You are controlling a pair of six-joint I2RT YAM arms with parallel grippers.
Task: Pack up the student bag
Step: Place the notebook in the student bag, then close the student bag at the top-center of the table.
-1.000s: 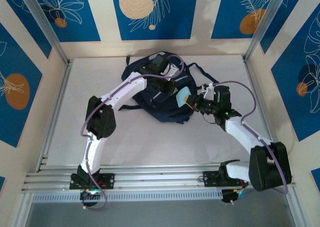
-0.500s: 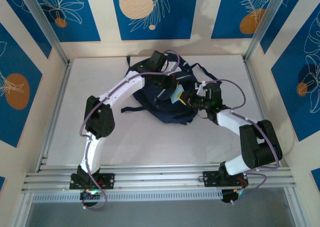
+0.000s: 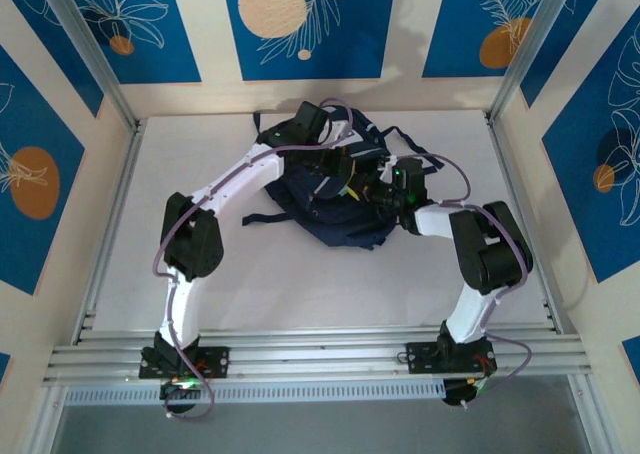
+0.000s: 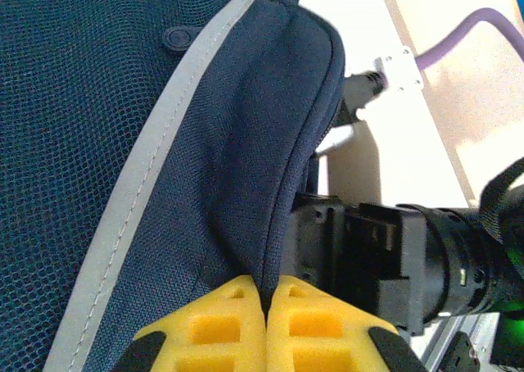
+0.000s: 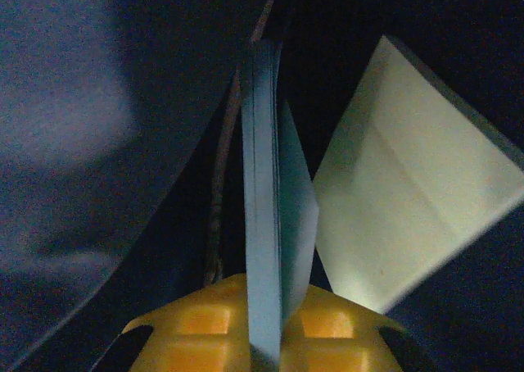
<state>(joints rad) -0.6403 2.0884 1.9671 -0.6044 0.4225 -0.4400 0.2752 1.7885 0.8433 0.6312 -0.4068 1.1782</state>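
My left gripper (image 4: 266, 297) pinches the rim of the bag (image 4: 123, 142), right at its fingertips. My right gripper (image 5: 264, 306), clamped on a blue notebook (image 5: 262, 183), has now gone from outside into the bag, so the packing goes forward.

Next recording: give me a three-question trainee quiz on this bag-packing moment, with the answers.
1. True or false: the left gripper is shut on the student bag fabric.
2. What does the right gripper hold? A) a pen B) a thin blue flat item C) nothing
3. What colour is the stripe on the bag in the left wrist view?

Key: 1 true; 2 B; 3 light grey.
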